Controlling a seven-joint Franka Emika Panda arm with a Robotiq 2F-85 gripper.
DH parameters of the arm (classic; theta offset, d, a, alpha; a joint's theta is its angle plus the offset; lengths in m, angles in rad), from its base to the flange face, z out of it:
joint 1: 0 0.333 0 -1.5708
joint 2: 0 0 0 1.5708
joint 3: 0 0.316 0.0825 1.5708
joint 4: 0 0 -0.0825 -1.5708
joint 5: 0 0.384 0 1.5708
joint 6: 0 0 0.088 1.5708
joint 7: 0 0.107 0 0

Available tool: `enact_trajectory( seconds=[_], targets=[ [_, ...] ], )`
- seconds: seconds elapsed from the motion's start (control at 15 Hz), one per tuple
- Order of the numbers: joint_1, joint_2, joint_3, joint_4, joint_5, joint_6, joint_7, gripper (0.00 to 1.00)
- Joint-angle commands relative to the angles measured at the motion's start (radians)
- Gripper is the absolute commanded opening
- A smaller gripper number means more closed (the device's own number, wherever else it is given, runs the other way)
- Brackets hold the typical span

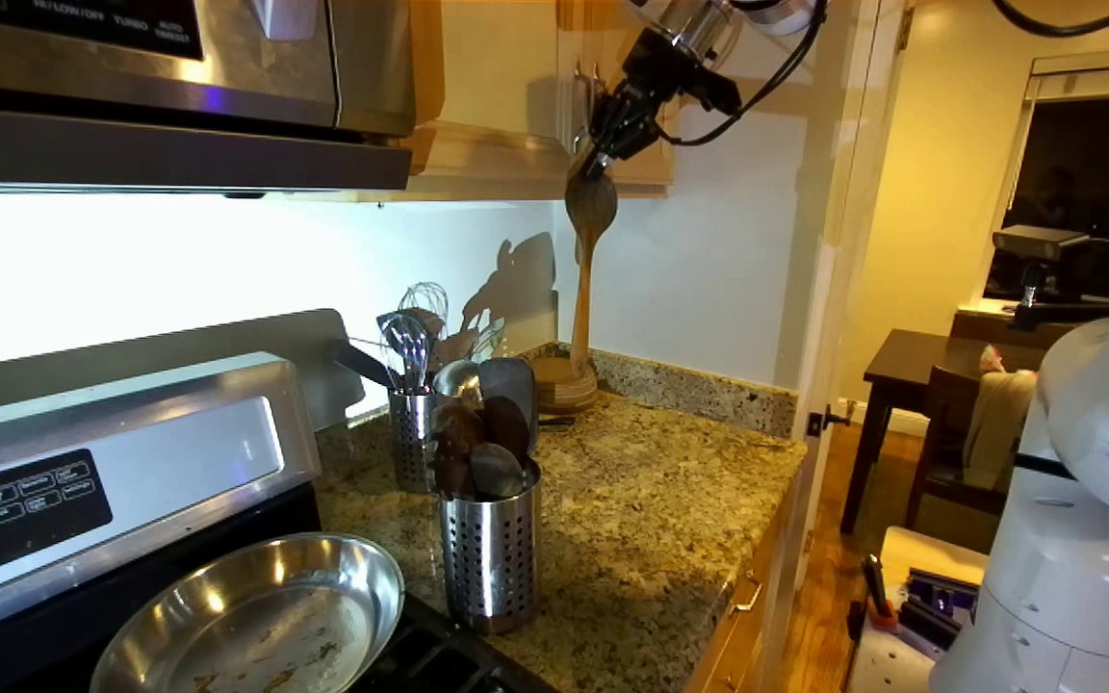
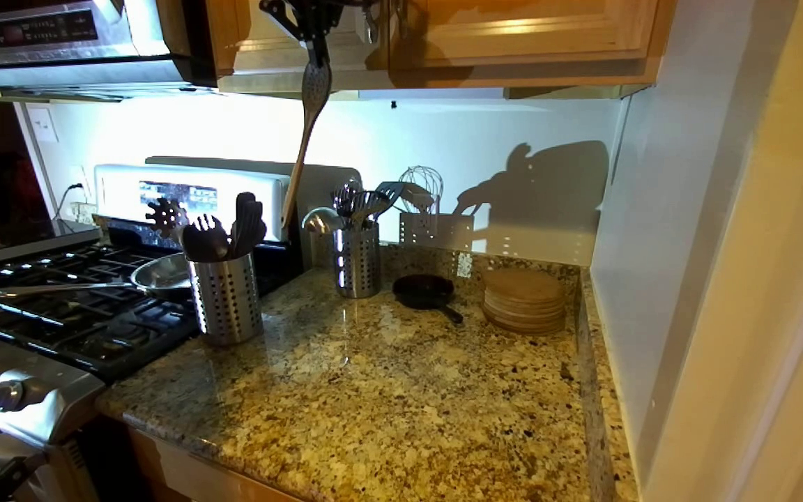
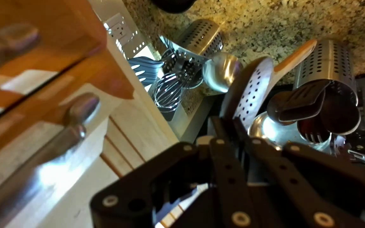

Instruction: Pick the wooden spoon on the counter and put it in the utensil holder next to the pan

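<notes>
The wooden spoon (image 1: 590, 214) hangs in the air, bowl up and handle down, in both exterior views (image 2: 307, 115). My gripper (image 1: 598, 166) is shut on the bowl's end, also in an exterior view (image 2: 316, 56) and the wrist view (image 3: 230, 123). The spoon's bowl (image 3: 253, 88) shows dark dots there; its handle points away. The perforated steel utensil holder (image 1: 495, 563) (image 2: 227, 300) (image 3: 326, 63), full of dark brown utensils, stands on the granite counter (image 1: 670, 481) (image 2: 401, 390). The shiny pan (image 1: 270, 626) (image 2: 157, 275) lies beside it on the stove. The spoon is above and apart from the holder.
Another perforated holder (image 1: 410, 443) (image 2: 357, 261) with whisk and ladle stands by the back wall. A small black skillet (image 2: 424, 291) and a stack of round wooden boards (image 2: 523, 303) are nearby. Upper cabinets (image 2: 527, 42) and a microwave (image 1: 160, 106) hang close to the gripper's height.
</notes>
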State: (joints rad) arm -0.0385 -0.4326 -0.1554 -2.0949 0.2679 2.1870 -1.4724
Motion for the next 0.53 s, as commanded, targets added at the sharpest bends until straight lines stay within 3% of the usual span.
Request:
enact_trajectory(
  seconds=[0.0, 0.47],
  targets=[
    [0.051, -0.025, 0.007, 0.028, -0.03, -0.024, 0.009, 0.05],
    [0.127, -0.014, 0.052, 0.08, -0.046, -0.033, -0.014, 0.05]
  ],
)
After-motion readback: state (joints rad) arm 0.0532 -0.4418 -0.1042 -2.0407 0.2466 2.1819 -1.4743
